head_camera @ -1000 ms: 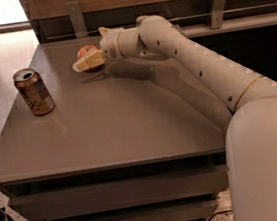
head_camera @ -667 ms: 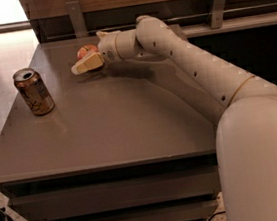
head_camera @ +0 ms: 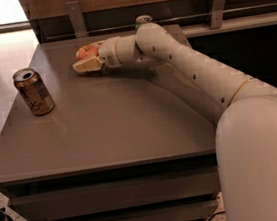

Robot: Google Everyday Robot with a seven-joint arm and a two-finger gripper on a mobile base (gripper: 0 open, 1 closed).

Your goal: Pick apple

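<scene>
The red-orange apple (head_camera: 86, 52) sits on the grey table (head_camera: 109, 121) at the far middle. My gripper (head_camera: 87, 56) reaches in from the right and is at the apple. It is open, with one pale finger (head_camera: 86, 65) in front of the apple and the other behind it. The front finger hides the apple's lower part. I cannot tell whether the fingers touch the apple.
A brown-gold can (head_camera: 34, 91) stands upright near the table's left edge. The top of a green can (head_camera: 142, 19) shows behind my arm at the back. A wooden wall with metal brackets (head_camera: 218, 2) runs behind the table. Floor lies to the left.
The gripper has shifted a little to the left, and more of the apple shows between its fingers. The brown-gold can has not moved.
</scene>
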